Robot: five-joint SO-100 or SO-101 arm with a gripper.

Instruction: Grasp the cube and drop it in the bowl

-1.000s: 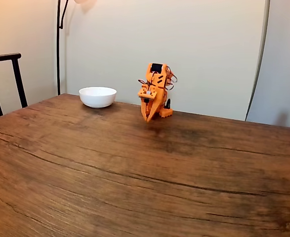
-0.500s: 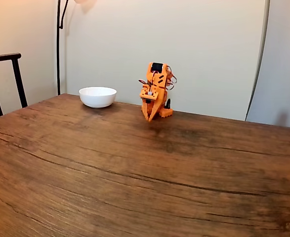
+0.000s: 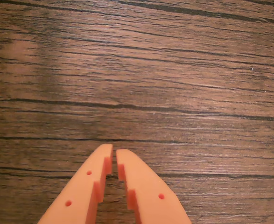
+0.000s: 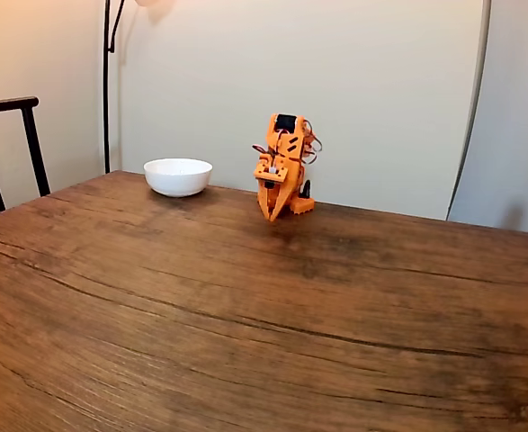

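Barely anything has moved: the hand (image 3: 114, 150) stays closed and empty, folded near the table (image 4: 246, 306); white bowl (image 4: 178, 176) to its left in the fixed view.

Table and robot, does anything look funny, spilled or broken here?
Nothing is spilled, tipped or broken. The white bowl sits upright on the wooden table, left of the orange arm in the fixed view. The gripper has its fingers nearly together, holding nothing. There's no cube in sight.
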